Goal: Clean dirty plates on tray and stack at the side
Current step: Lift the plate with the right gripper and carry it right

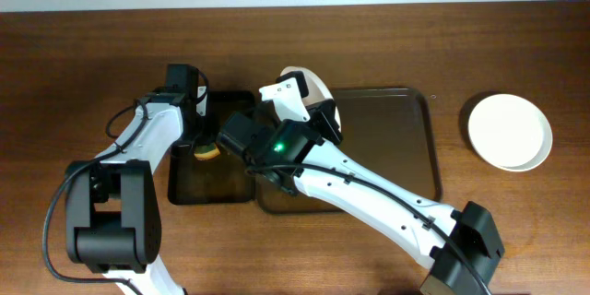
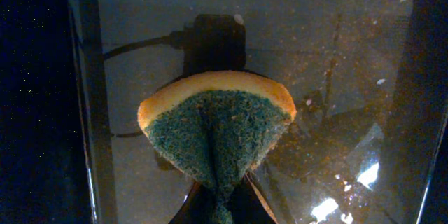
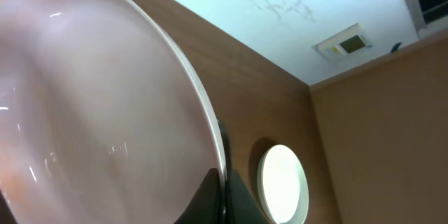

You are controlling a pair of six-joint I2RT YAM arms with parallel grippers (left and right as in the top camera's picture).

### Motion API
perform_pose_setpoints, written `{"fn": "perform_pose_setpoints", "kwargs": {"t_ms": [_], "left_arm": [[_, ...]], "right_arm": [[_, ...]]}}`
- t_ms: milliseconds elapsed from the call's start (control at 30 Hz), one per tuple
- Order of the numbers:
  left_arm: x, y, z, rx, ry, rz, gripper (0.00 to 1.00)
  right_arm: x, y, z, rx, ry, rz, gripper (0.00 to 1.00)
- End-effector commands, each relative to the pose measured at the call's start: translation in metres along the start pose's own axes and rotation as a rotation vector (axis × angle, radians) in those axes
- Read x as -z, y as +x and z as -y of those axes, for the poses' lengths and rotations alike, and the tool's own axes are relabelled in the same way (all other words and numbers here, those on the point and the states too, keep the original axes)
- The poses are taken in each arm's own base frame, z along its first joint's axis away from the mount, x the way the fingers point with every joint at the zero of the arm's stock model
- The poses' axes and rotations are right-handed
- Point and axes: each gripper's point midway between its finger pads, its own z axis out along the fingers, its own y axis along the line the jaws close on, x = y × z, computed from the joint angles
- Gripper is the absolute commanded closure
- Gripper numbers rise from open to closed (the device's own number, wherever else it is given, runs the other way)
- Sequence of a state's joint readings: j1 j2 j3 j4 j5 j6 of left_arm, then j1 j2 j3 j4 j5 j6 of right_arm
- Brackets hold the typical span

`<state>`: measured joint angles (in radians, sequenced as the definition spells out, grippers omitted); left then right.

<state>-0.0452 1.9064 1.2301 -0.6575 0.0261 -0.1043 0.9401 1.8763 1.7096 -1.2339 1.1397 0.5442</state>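
A yellow, green-faced sponge [image 2: 217, 126] is clamped between the fingers of the left gripper [image 2: 222, 206] and is held above the small black rectangular tray [image 1: 184, 184]. A round white shallow plate [image 3: 98, 105] is pinched at its rim by the right gripper [image 3: 221, 185] and is tilted on edge over the left end of the large brown rounded tray [image 1: 387, 129]. Farther off, another white plate [image 1: 510, 132] is seen on the brown wooden table [image 1: 92, 46], well apart from that tray.

Tilted plate [image 3: 105, 112] above the brown tray's [image 1: 387, 138] left end; second plate [image 1: 510, 132] lies apart.
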Motion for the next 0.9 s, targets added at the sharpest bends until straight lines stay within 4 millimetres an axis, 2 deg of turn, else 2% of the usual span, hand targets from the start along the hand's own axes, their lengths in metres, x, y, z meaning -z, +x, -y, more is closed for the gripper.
{"fn": "perform_pose_setpoints", "kwargs": {"t_ms": [0,33,100,167,233,267,300,333,400,433,467,533,600,633,700,767,833,867], "left_arm": [[0.001,0.0,-0.001,-0.016,-0.006,0.006,1.0],[0.001,0.0,-0.001,-0.016,-0.006,0.006,1.0],[0.001,0.0,-0.001,-0.016,-0.006,0.006,1.0],[0.001,0.0,-0.001,-0.016,-0.006,0.006,1.0],[0.001,0.0,-0.001,-0.016,-0.006,0.006,1.0],[0.001,0.0,-0.001,-0.016,-0.004,0.005,0.96],[0.001,0.0,-0.001,-0.016,-0.003,0.005,0.89],[0.001,0.0,-0.001,-0.016,-0.003,0.005,0.83],[0.001,0.0,-0.001,-0.016,-0.003,0.005,0.68],[0.001,0.0,-0.001,-0.016,-0.003,0.006,0.49],[0.001,0.0,-0.001,-0.016,-0.003,0.006,0.36],[0.001,0.0,-0.001,-0.016,-0.003,0.005,0.23],[0.001,0.0,-0.001,-0.016,-0.003,0.005,0.19],[0.001,0.0,-0.001,-0.016,-0.003,0.005,0.14],[0.001,0.0,-0.001,-0.016,-0.003,0.005,0.12],[0.001,0.001,-0.001,-0.016,-0.003,0.003,0.12],[0.001,0.001,-0.001,-0.016,-0.003,0.001,0.12],[0.001,0.001,-0.001,-0.016,-0.003,0.001,0.12]], "right_arm": [[0.006,-0.016,0.024,-0.104,0.046,0.053,0.96],[0.006,-0.016,0.023,-0.11,0.04,0.052,0.96],[0.004,-0.013,0.007,-0.139,-0.05,0.01,0.96],[-0.008,-0.001,-0.007,-0.165,-0.158,-0.087,0.96],[-0.032,0.013,-0.018,-0.241,-0.298,-0.237,0.96],[-0.044,0.019,-0.02,-0.279,-0.367,-0.311,0.96],[-0.056,0.024,-0.016,-0.302,-0.402,-0.358,0.96],[-0.077,0.032,-0.007,-0.337,-0.449,-0.429,0.96],[-0.116,0.052,0.022,-0.389,-0.506,-0.532,0.96],[-0.143,0.067,0.046,-0.446,-0.532,-0.583,0.96],[-0.157,0.076,0.061,-0.474,-0.559,-0.602,0.96],[-0.196,0.108,0.112,-0.639,-0.611,-0.655,0.96],[-0.22,0.139,0.158,-0.8,-0.596,-0.68,0.96],[-0.234,0.164,0.19,-0.89,-0.54,-0.694,0.96],[-0.246,0.206,0.235,-1.004,-0.438,-0.722,0.96],[-0.251,0.247,0.273,-1.103,-0.344,-0.747,0.96],[-0.256,0.283,0.293,-1.173,-0.276,-0.767,0.96],[-0.259,0.302,0.294,-1.199,-0.262,-0.799,0.96]]}}
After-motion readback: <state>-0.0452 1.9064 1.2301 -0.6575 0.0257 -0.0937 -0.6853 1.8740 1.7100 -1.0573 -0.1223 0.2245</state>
